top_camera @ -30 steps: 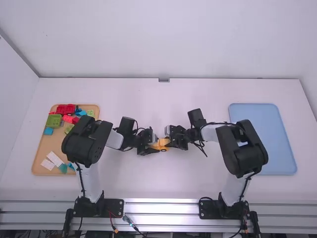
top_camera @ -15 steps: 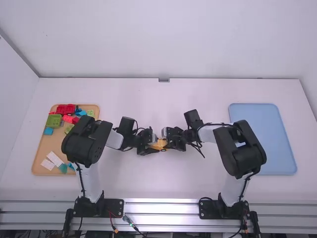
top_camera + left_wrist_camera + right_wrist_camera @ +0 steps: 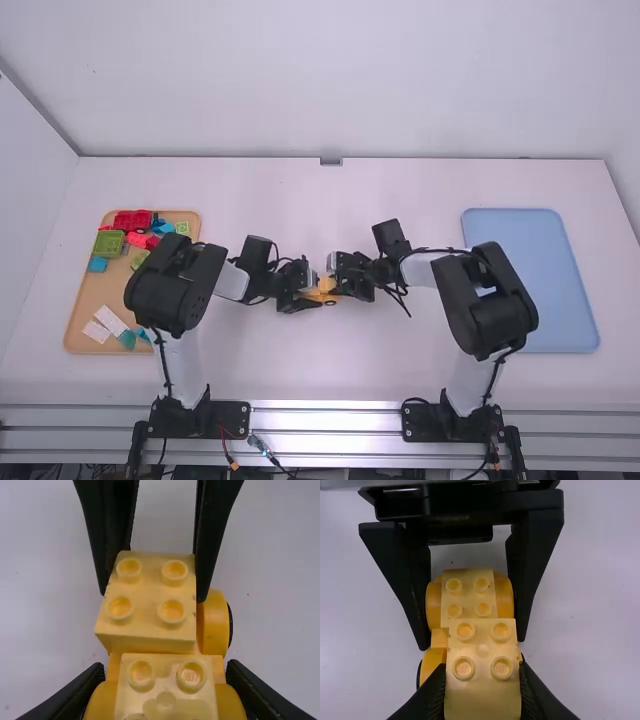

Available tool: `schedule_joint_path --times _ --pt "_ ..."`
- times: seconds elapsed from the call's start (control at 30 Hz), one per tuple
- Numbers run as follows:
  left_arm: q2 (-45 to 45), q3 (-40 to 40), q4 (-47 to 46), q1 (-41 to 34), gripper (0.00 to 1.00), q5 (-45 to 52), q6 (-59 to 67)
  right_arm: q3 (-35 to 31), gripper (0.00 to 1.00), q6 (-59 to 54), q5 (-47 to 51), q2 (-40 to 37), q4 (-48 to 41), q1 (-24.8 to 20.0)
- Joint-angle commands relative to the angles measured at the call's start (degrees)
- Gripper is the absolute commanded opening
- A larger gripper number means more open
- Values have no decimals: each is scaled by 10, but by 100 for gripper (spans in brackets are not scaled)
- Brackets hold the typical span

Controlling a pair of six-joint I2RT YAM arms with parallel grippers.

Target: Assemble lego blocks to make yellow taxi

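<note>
In the high view my left gripper [image 3: 308,298] and right gripper [image 3: 343,283] meet around the orange wheeled base [image 3: 327,290] near mid-table. The left wrist view shows the left gripper [image 3: 165,692] shut on one end of the base [image 3: 215,622], a yellow block [image 3: 167,680] on that end. The right gripper [image 3: 482,682] is shut on a second yellow block [image 3: 482,700], turned slightly askew over the base's other end, beside the first block [image 3: 468,592]. Whether its underside is fully seated I cannot tell.
An orange-tan tray [image 3: 88,300] with red, green, blue and white pieces lies at the left, partly under the left arm. A light blue tray [image 3: 545,280] lies at the right, beside the right arm.
The right gripper has shifted slightly left, toward the left gripper, compared with a second ago. The left arm has kept still around the base.
</note>
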Motion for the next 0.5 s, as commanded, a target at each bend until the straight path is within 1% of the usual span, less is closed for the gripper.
schedule_joint_path --times 0.0,0.47 --pt "4 3 -4 -6 55 2 2 -15 13 -3 25 7 -9 2" --pt "4 4 -5 -6 54 1 2 -17 13 -18 21 7 -18 2"
